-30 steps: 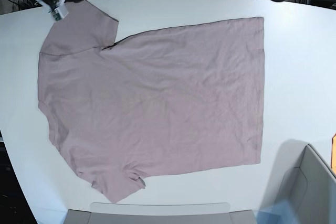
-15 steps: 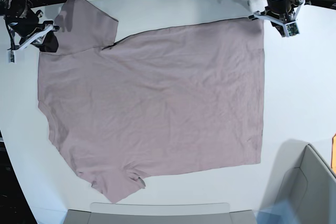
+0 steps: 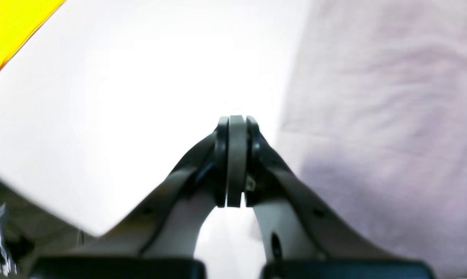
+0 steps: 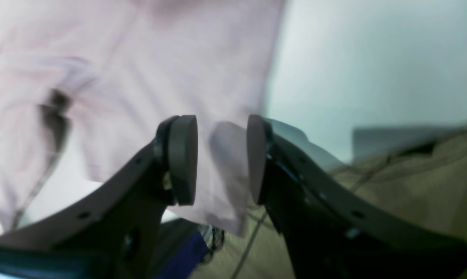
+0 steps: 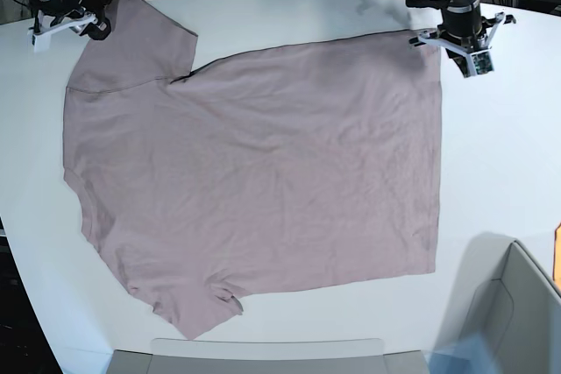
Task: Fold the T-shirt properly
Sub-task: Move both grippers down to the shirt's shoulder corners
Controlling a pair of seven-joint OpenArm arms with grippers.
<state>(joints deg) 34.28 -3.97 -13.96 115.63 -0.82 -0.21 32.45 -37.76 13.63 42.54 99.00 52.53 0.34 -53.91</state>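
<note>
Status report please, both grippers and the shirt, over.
Left gripper shut, empty, beside hem corner. Right gripper open above sleeve edge, gripping nothing. T-shirt flat, unfolded on table. Nothing in the way.

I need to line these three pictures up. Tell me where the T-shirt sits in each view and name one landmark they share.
Base: the T-shirt lies spread flat, filling the middle of the white table.
Left wrist: it fills the right side, beside the shut left gripper, which is over bare table.
Right wrist: it fills the upper left, its edge running behind the open right gripper.
Shared landmark: the shirt's straight edge against the white table.
</note>
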